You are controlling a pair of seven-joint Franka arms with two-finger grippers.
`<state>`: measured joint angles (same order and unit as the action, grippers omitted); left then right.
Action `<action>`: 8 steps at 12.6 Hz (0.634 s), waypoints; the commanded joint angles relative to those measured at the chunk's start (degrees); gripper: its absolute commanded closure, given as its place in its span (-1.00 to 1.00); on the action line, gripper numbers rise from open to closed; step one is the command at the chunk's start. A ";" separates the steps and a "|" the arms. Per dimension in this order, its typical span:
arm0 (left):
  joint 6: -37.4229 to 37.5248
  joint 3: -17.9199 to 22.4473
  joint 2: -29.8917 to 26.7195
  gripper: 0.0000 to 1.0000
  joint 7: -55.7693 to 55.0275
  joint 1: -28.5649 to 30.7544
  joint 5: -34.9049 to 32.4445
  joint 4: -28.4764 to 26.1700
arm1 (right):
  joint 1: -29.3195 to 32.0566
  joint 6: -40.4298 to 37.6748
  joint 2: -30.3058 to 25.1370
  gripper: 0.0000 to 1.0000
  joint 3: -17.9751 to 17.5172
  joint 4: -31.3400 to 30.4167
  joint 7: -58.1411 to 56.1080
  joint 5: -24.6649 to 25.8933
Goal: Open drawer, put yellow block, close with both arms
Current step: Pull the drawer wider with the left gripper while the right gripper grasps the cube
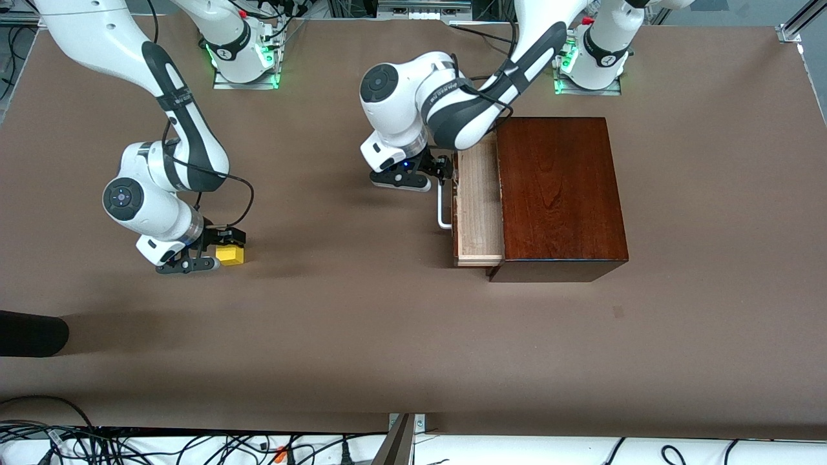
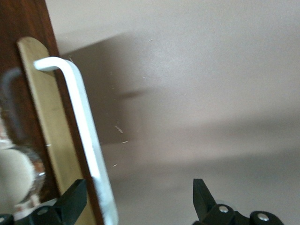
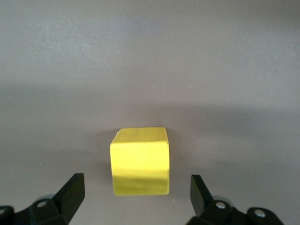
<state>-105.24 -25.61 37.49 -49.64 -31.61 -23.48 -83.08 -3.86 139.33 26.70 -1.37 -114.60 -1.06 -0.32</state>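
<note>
The yellow block (image 1: 231, 254) sits on the brown table toward the right arm's end. My right gripper (image 1: 218, 250) is low at it and open; in the right wrist view the block (image 3: 139, 161) lies just ahead of the gap between the fingertips (image 3: 70, 192), untouched. The drawer (image 1: 479, 200) stands partly pulled out of the mahogany box (image 1: 559, 194), its pale tray empty. My left gripper (image 1: 446, 171) is open at the white handle (image 1: 443, 210). The handle bar (image 2: 79, 126) passes between the spread jaws, close to one finger (image 2: 75, 201).
A black rounded object (image 1: 32, 332) pokes in at the table's side edge, at the right arm's end. Cables (image 1: 194, 445) run along the edge nearest the front camera. Bare brown tabletop (image 1: 349, 258) lies between block and drawer.
</note>
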 commanded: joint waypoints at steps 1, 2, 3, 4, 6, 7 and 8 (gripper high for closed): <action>6.51 -0.14 0.66 -1.00 4.80 -0.03 -1.13 6.76 | 0.43 2.60 1.24 -1.00 -0.03 -0.27 -1.04 -0.21; 8.89 -0.14 -0.04 -1.00 6.73 0.49 -0.96 9.05 | 0.52 3.48 1.86 -0.98 -0.03 -0.36 -1.04 -0.21; 11.43 -0.31 -0.92 -1.00 9.01 1.98 -0.09 11.16 | 0.52 3.75 2.30 -0.95 0.05 -0.36 -1.04 -0.21; 13.37 -0.84 -1.71 -1.00 11.39 4.17 0.10 12.57 | 0.61 3.84 2.31 -0.83 -0.03 -0.36 -1.13 -0.21; 16.02 -0.84 -4.77 -1.00 15.08 9.35 4.55 13.90 | 0.61 3.75 2.31 -0.49 -0.03 -0.28 -1.13 -0.12; 17.33 -0.84 -6.79 -1.00 15.71 12.42 6.15 13.91 | 0.61 3.58 2.31 -0.30 0.05 -0.28 -1.13 -0.21; 18.56 -0.84 -8.81 -1.00 15.80 15.15 7.12 13.91 | 0.61 3.49 2.31 -0.14 0.05 -0.19 -1.13 -0.21</action>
<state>-89.17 -25.55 32.56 -35.98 -21.44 -19.21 -68.67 -3.71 142.38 29.26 -1.18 -114.61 -1.08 -0.32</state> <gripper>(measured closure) 0.000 0.256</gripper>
